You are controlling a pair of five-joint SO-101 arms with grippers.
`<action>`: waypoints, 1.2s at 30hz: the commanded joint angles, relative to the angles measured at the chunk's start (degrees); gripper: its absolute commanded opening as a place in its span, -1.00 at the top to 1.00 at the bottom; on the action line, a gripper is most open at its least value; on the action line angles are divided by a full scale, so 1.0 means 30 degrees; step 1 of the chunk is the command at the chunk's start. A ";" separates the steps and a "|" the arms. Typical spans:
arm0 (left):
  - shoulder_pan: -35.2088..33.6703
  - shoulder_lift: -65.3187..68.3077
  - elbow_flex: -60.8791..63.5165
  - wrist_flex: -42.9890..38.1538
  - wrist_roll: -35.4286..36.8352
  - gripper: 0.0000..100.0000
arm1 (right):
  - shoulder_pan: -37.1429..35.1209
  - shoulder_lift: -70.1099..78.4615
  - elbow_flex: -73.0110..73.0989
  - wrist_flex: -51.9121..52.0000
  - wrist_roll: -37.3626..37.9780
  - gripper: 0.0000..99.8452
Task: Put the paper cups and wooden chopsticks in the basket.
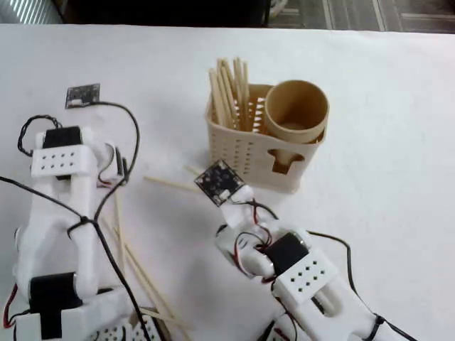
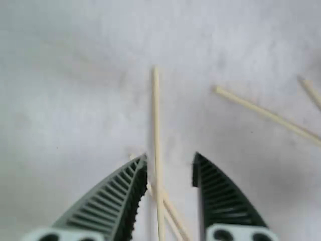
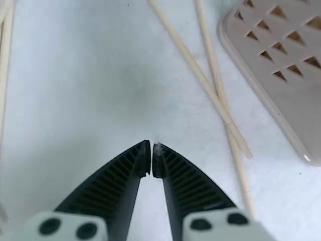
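The left claw (image 2: 169,165), spread wide, straddles one chopstick (image 2: 157,125) lying on the tabletop (image 2: 60,75), so it should lower squarely and pinch that alone, clear of the crossing sticks (image 2: 173,221), while the right claw (image 3: 151,153) rests clenched, empty, beside the basket (image 1: 263,160).

High camera overlooks the table (image 1: 398,142); both wrist cameras closely face loose chopsticks (image 2: 157,125).
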 commanded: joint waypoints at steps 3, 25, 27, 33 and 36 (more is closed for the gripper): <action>0.0132 -0.0190 -0.0645 0.2139 0.0029 0.52 | 0.0190 -0.0366 -0.0088 -0.0220 0.0059 0.96; -0.0777 0.0015 0.8762 -0.6359 -0.1172 0.52 | 0.0190 -0.0366 -0.0088 -0.0190 0.0059 0.96; -0.0777 0.0015 0.8850 -0.7004 -0.1026 0.52 | 0.0190 -0.0366 -0.0088 -0.0190 0.0059 0.96; -0.0601 0.0015 0.8703 -0.9289 -0.1026 0.84 | 0.0190 -0.0366 -0.0088 -0.0190 0.0059 0.96; 0.0103 -0.0015 0.8674 -0.9846 -0.1055 0.95 | 0.0190 -0.0366 -0.0088 -0.0190 0.0059 0.96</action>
